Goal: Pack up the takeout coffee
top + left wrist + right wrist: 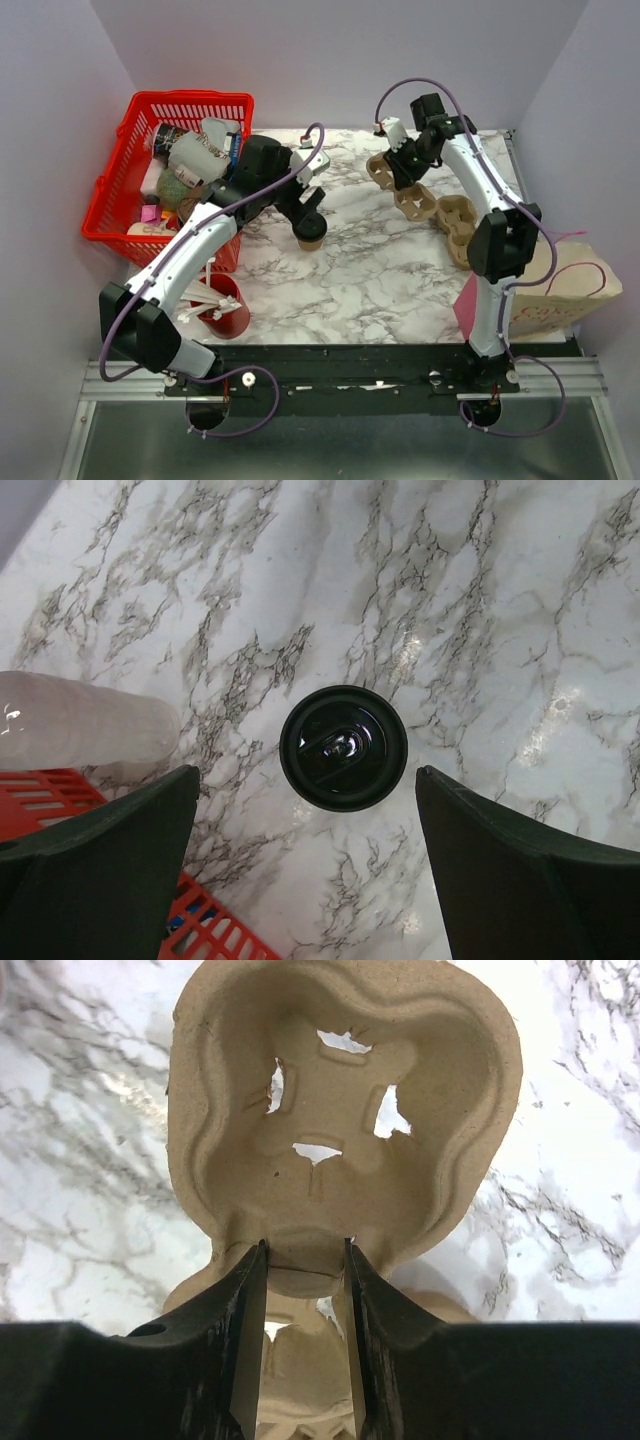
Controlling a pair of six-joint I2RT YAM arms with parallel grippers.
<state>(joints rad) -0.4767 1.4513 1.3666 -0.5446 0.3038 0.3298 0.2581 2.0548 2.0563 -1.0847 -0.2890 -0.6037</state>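
2 wide-apart jaws of the left gripper (305,800) hang over the coffee (311,241), which stands upright on the marble table (480,600). It sits below the gap and roughly midway between them, touching neither finger. From the wrist we see only its black lid (343,747). The right gripper (305,1260) is clamped on a rim fold of the pulp carrier (340,1110), which spreads out ahead of its jaws. We judge the cup light and its paper wall soft enough to buckle under a hard squeeze, while the glossy lid looks slick and could pop off if pinched. We would take it on the wall just beneath the lid, where the rim stiffens the paper. We would close gently and keep it level, since we cannot tell whether it holds liquid.
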